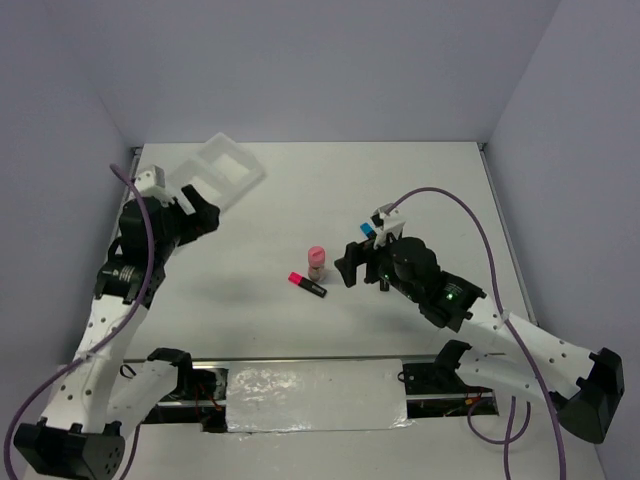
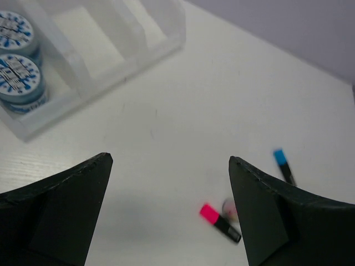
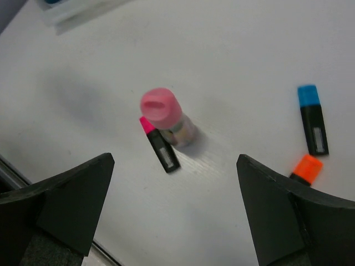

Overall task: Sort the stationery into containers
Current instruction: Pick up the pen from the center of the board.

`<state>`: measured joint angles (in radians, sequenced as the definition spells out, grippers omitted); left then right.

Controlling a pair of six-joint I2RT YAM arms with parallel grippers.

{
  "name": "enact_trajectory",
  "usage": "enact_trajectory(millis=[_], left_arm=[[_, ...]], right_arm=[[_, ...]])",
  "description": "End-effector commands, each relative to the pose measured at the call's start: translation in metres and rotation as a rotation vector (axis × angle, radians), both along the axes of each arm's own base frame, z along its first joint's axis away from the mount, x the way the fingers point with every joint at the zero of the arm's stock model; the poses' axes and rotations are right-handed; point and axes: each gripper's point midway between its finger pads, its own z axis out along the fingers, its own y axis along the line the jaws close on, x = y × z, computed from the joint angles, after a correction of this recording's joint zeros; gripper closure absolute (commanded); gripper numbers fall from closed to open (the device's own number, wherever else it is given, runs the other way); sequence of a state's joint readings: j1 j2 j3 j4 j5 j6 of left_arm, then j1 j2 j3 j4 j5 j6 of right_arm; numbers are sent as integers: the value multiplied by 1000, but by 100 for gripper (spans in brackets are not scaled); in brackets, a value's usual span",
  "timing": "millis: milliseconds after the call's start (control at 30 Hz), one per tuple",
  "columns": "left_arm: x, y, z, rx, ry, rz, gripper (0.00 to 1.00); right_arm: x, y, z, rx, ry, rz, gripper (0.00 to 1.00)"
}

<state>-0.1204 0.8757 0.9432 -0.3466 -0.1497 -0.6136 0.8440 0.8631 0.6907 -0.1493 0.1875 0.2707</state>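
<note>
Your left pincer (image 2: 169,160) hangs over the white tabletop (image 2: 222,94) with its two black fingers spread wide and nothing between them. Beyond it, at the far left of the tabletop, sits the translucent white tray (image 2: 130,58), split into three compartments. Two small round tubs stand upright, side by side and touching, in the compartment at the tray's left end as the left wrist camera sees it. Their tops carry a blue-and-white pattern with small dark print, too blurred to read.

Your right pincer (image 3: 175,160) is also spread, gripping nothing, and hovers above the loose items near the middle of the tabletop. The bottle (image 3: 166,116) stands upright there with its pink cap on top; its label is blurred and cannot be read. The pink marker (image 3: 161,147) lies flat just beside the bottle's base; you cannot tell whether they touch. To the right, well apart from these, lies the blue marker (image 3: 312,119), with a pale label strip on its black barrel, unreadable. The orange marker (image 3: 306,169) lies just beside the blue marker's black end, its barrel hidden behind the right finger.
</note>
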Motion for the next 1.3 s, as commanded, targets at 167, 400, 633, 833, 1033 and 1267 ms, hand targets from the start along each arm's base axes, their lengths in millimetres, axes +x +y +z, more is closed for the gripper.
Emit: enact_trajectory(millis=[167, 400, 633, 833, 1033, 1267], left_arm=[[-73, -6, -15, 188, -21, -202, 1], [-77, -6, -9, 181, -64, -196, 1], [-76, -16, -13, 178, -48, -247, 1], [-79, -17, -10, 177, -70, -251, 1], [-77, -19, -11, 176, -61, -258, 1], [-75, -46, 0, 71, -40, -371, 1]], right_arm=[[23, -74, -58, -57, 306, -371, 2], [34, -102, -130, -183, 553, -471, 23], [45, -98, -163, -261, 633, -446, 28], [49, -105, -191, -358, 696, -474, 44], [47, -106, -194, -359, 695, -469, 65], [43, -103, -156, -292, 598, -424, 85]])
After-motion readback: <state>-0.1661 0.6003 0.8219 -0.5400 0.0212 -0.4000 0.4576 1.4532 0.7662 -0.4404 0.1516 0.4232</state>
